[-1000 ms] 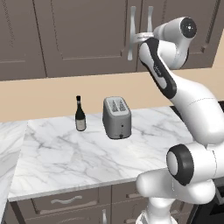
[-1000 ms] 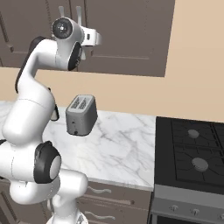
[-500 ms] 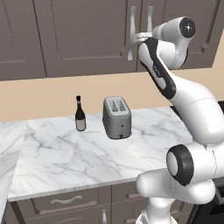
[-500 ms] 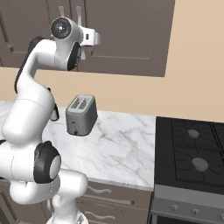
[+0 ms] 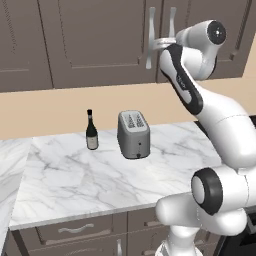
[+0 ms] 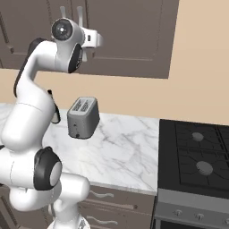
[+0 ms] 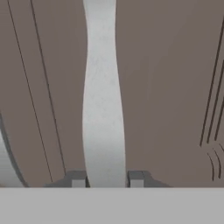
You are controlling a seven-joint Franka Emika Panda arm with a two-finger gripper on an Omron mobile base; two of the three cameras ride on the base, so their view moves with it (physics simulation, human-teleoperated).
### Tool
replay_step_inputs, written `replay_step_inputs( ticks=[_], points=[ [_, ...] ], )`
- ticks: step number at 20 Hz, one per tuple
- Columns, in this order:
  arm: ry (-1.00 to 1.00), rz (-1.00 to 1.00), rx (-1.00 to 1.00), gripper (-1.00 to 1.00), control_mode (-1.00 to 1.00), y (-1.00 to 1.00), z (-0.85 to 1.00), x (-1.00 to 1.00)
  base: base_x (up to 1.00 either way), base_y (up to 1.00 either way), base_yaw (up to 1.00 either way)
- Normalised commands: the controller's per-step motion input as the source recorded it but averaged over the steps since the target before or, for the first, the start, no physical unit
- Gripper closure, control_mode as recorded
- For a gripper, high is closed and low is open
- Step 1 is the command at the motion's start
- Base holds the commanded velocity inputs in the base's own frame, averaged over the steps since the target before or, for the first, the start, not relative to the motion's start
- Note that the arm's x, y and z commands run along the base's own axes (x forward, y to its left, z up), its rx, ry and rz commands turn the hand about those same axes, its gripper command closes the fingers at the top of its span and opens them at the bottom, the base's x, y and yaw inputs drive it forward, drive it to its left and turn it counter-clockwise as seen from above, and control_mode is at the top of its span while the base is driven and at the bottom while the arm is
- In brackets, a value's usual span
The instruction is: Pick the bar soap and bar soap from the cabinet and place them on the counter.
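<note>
The gripper [image 7: 107, 179] pinches one of two silver handles [image 7: 101, 96] (cabinet [image 5: 100, 40] doors shut); one toaster [image 5: 133, 134], one bottle [image 5: 91, 131].

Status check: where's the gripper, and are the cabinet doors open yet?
Gripper shut on silver cabinet handle. Cabinet doors closed, soaps unseen. Toaster and bottle on counter below.

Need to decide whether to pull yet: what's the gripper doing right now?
Gripper: closed on the cabinet's silver door handle, one of the fingers on each side of it. Door not yet open.
</note>
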Motion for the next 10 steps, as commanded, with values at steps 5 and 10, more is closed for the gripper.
replay_step_inputs(
  ticks=[5,10],
  points=[
    [-0.08,0.03,0.02,1.00,-1.00,-0.28,0.08,-0.41,0.00,0.00,0.00],
    [-0.11,0.05,0.00,1.00,-1.00,-0.28,0.22,-0.45,0.00,0.00,0.00]
  ],
)
